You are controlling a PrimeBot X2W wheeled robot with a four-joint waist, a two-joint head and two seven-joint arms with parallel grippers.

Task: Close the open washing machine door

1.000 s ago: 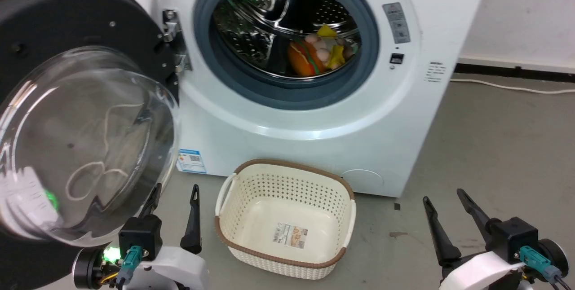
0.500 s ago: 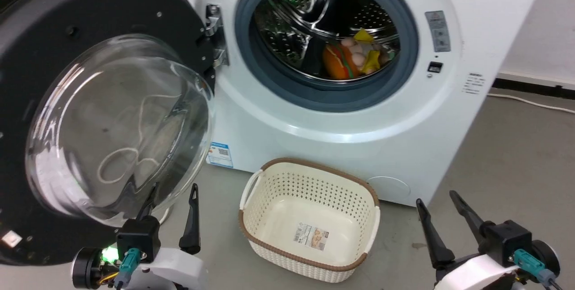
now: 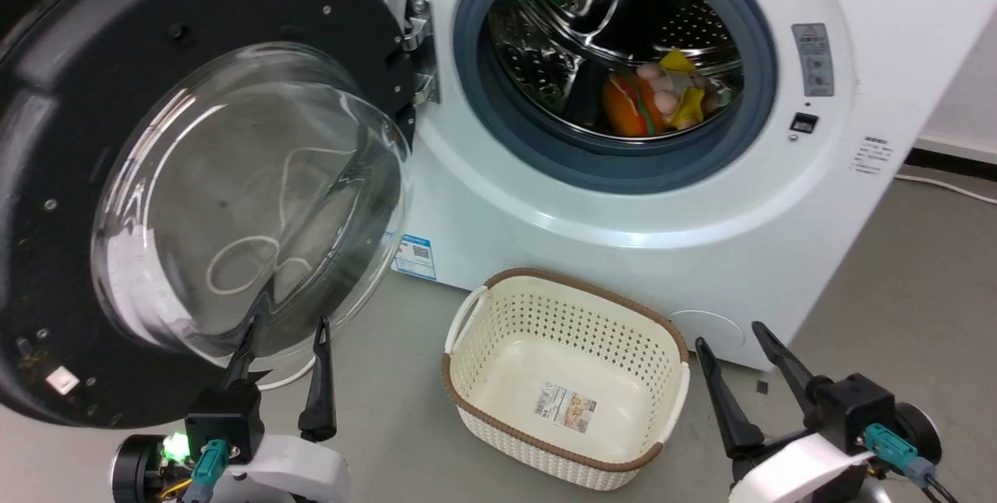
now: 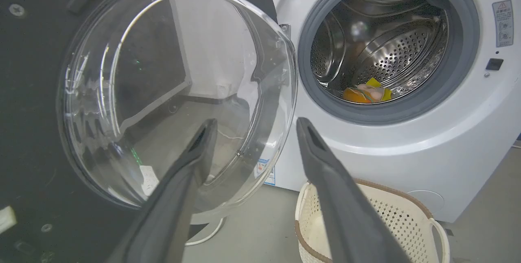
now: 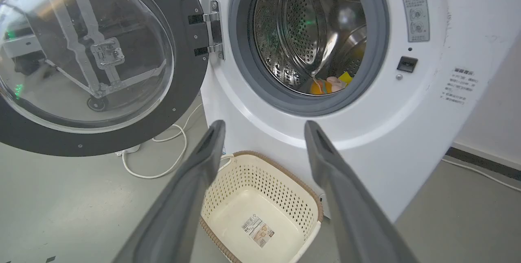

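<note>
The head camera has swung left: the washing machine door [image 3: 210,191] hangs wide open beside the washing machine [image 3: 623,238], untouched. Left pincer [image 3: 286,328], just below it, and right pincer [image 3: 731,335] gape empty.

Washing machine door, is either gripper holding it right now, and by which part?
Nothing is held. The left gripper and right gripper both stand open and empty, and the washing machine door hangs open with no grip on it.

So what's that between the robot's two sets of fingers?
A cream basket stands on the floor between the left fingers and right fingers, seen in the head view.
</note>
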